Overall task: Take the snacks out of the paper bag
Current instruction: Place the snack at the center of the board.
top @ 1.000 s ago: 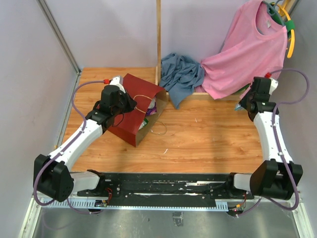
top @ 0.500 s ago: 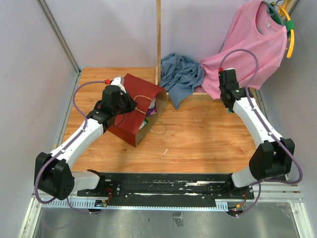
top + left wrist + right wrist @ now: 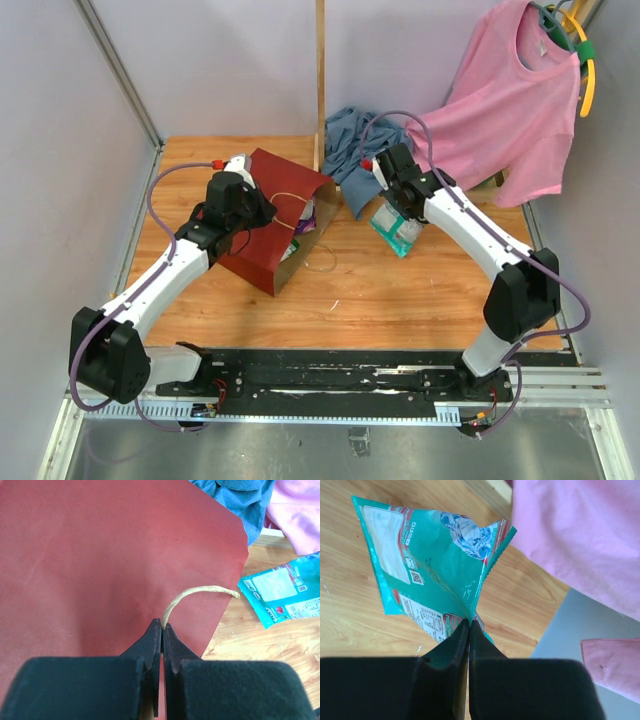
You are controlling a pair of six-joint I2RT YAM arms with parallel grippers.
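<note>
So, we count one paper bag point(image 3: 262, 255), center-left, some packets point(image 3: 303, 228) in its mouth | left gripper point(image 3: 163, 626) pinches its cord handle point(image 3: 200, 591) | right gripper point(image 3: 469, 621) pinches one teal packet point(image 3: 435, 555).

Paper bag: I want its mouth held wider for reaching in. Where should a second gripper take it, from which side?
Probably the loose cord handle lying on the table before the paper bag's mouth, from above: the bag lies on its side, opening rightward, leaving that loop clear.
</note>
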